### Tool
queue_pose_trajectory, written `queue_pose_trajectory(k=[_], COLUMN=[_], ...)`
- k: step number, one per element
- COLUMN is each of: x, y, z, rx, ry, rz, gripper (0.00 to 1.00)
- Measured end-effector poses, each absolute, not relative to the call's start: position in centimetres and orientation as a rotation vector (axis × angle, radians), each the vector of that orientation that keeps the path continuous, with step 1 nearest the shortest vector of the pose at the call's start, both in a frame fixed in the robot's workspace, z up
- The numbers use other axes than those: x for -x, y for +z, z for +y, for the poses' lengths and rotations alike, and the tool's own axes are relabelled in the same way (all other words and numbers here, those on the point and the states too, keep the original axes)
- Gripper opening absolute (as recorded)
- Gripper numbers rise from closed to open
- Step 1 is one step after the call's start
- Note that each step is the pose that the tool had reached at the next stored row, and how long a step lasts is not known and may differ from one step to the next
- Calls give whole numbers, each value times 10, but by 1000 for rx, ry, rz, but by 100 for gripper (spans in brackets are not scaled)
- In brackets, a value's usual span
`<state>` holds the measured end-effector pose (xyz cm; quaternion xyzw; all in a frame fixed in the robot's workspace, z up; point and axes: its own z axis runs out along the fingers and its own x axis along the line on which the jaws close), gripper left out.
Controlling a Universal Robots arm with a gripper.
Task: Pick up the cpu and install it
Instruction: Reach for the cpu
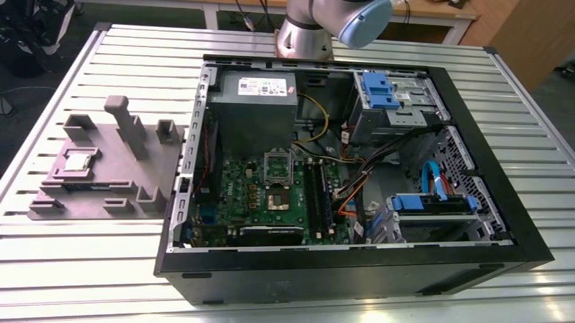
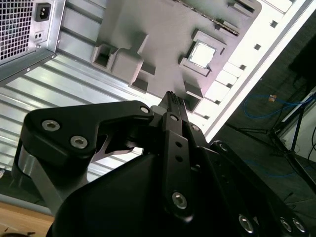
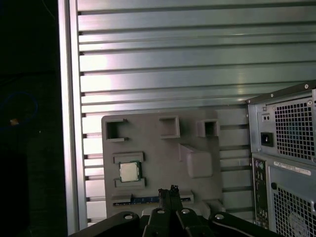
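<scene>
The cpu (image 1: 77, 161) is a small square chip with a silvery top, lying in a recess of the grey holder block (image 1: 108, 145) at the exterior view's left, outside the computer case. Both wrist views look down on it: the cpu (image 2: 202, 54) (image 3: 129, 171) rests flat between two raised grey lips. My gripper (image 3: 168, 189) (image 2: 173, 98) hangs well above the holder block, off to one side of the chip, its black fingers shut together with nothing between them. On the green motherboard (image 1: 238, 182), the socket (image 1: 277, 196) lies uncovered, with its metal frame (image 1: 276, 163) folded back.
The open computer case (image 1: 485, 168) lies on a slatted aluminium table (image 1: 90, 269), with a grey power supply (image 1: 256, 101), cables and blue drive bays (image 1: 431, 205) inside. The holder block carries several upright posts (image 1: 121, 114). The table edge (image 3: 69, 123) runs close beside the block.
</scene>
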<state>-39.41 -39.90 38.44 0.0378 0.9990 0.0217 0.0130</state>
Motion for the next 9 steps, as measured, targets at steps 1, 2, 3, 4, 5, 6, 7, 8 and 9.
queue_pose_trajectory(k=[1, 2, 3, 4, 5, 6, 7, 8, 9], x=[394, 395, 395, 396, 398, 399, 399, 400, 401], y=[384, 384, 384, 384, 384, 384, 384, 384, 384], z=[-399, -399, -399, -399, -399, -399, -399, -399, -399], rx=[-118, -118, -118, -118, -118, -118, -118, -118, -118], ry=[68, 68, 68, 68, 68, 68, 68, 68, 68], rz=[3113, 3113, 3113, 3113, 3113, 3113, 3113, 3113, 3113], gripper=[10, 10, 10, 10, 10, 10, 10, 10, 10])
